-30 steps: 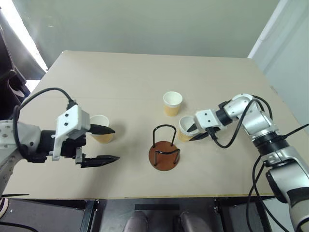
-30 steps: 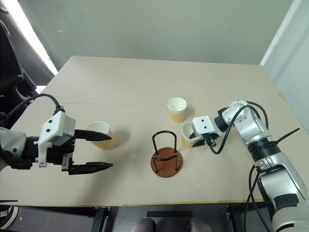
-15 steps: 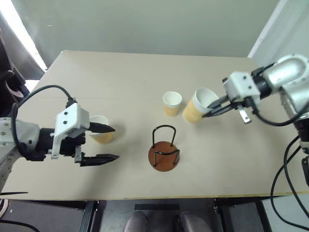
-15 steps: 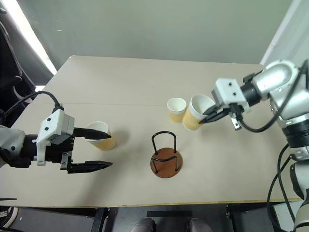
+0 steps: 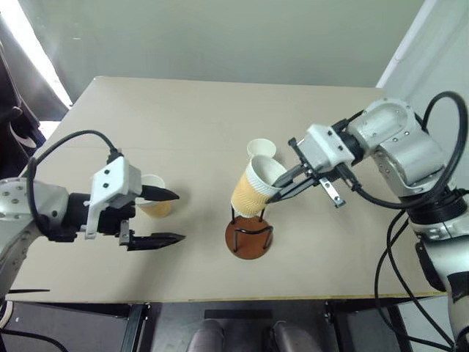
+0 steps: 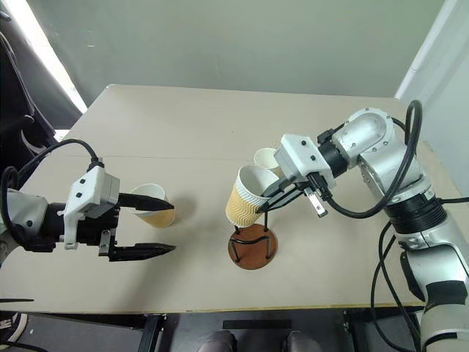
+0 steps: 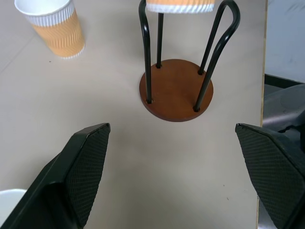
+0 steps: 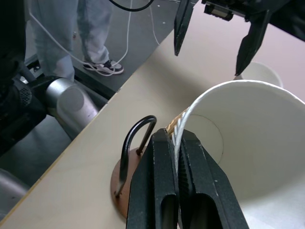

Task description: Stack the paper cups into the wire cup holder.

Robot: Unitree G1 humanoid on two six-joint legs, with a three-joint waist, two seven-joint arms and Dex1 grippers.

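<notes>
Nearest the robot, left gripper (image 5: 161, 216) sits parked well above the table (image 5: 183, 117) surface, fingers spread wide with nothing between them, same spot as a second ago; a paper cup (image 5: 152, 196) stands upright just beyond its far finger, untouched

Middle of table: wire cup holder (image 5: 249, 229), nothing seated in it yet. Right gripper (image 5: 284, 182) pinches the rim wall of a second paper cup (image 5: 253, 188), one finger inside, one outside. A second ago that cup stood on the table right of the holder; it has since been lifted and swung over, now tilted, its base at the top of the wire loops. Judged: first cup about to drop in, needs righting and lowering between the loops

Farther back, third cup (image 5: 259, 149) stands upright behind the held one, partly hidden
</notes>
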